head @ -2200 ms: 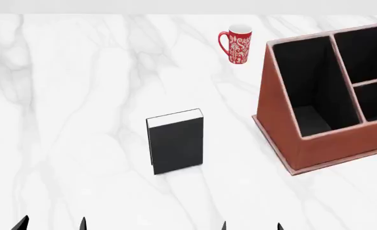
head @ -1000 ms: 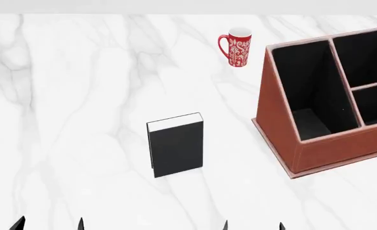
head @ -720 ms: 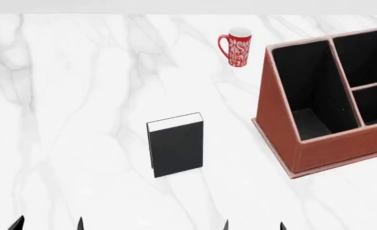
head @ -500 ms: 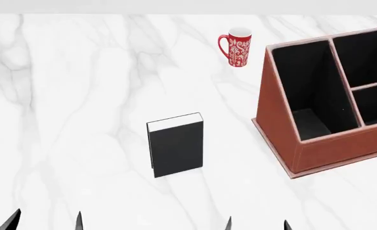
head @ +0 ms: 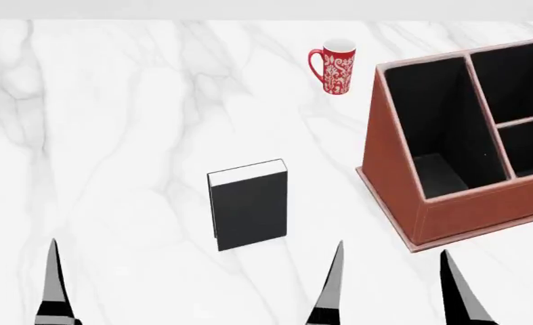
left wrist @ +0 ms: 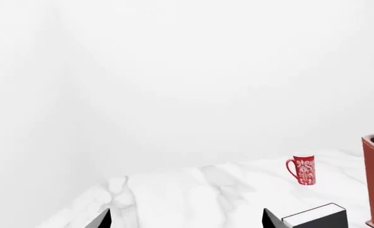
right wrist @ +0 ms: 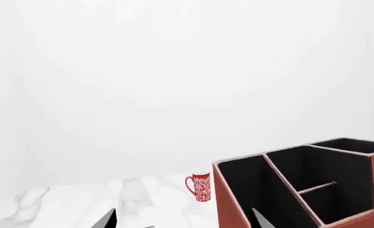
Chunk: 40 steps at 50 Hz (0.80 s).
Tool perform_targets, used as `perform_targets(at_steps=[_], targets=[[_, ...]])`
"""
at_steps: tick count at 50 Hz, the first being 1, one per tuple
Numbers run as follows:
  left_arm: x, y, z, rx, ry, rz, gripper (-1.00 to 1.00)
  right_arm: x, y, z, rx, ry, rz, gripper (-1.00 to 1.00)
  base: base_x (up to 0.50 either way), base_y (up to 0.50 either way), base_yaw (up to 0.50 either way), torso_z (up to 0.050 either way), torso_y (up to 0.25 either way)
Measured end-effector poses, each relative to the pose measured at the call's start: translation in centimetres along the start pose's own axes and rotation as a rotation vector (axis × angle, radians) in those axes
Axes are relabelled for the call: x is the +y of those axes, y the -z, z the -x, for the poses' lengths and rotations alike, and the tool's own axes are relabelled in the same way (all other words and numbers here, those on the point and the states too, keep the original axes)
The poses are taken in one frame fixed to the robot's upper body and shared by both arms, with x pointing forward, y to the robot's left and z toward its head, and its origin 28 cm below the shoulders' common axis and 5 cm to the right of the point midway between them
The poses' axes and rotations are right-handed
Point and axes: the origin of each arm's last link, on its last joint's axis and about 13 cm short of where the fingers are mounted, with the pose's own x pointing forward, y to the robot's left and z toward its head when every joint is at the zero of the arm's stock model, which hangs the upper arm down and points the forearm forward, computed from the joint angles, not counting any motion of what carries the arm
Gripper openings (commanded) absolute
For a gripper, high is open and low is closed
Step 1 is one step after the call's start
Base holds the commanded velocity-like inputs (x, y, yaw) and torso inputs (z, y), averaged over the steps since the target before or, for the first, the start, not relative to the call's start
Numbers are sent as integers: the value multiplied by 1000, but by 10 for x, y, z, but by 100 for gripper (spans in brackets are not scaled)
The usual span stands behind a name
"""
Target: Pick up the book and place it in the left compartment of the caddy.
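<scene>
The black book (head: 248, 206) with white page edges stands upright on the marble table (head: 112, 135), left of the reddish-brown caddy (head: 388, 169). The caddy's long left compartment (head: 438, 128) is black-lined and holds nothing that I can see. My right gripper (head: 391, 249) is open at the near edge, between the book and the caddy's front corner. Only one of the left gripper's fingers (head: 54, 284) shows in the head view, far left of the book. In the left wrist view my left gripper (left wrist: 185, 223) is wide open, with the book (left wrist: 317, 218) just beyond one finger. In the right wrist view my right gripper (right wrist: 183, 221) is open before the caddy (right wrist: 228, 213).
A red patterned mug (head: 336, 66) stands at the back of the table, behind the book and left of the caddy; it also shows in both wrist views as the mug (left wrist: 304, 168) and the mug (right wrist: 199, 186). The caddy's two shorter sections (head: 519, 135) lie to the right.
Both grippers have come forward, their fingers reaching much further up into the head view. The book, mug and caddy have not moved.
</scene>
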Motion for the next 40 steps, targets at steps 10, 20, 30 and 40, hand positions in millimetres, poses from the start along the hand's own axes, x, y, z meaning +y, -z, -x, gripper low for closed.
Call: perform_targets(at_steps=[10, 20, 30, 40], targets=[[15, -28, 13, -77, -65, -49, 100, 2, -32, 9, -77, -11, -5, 100, 0, 0, 0, 0, 0], [29, -40, 31, -137, -166, -83, 100, -1, -52, 14, -134, 9, -17, 100, 0, 0, 0, 0, 0], [47, -44, 53, -164, -281, -119, 100, -15, -67, 15, -178, 102, -22, 100, 0, 0, 0, 0, 0], [58, -47, 69, -178, -360, -152, 100, -26, -80, 16, -215, 179, -27, 100, 0, 0, 0, 0, 0]])
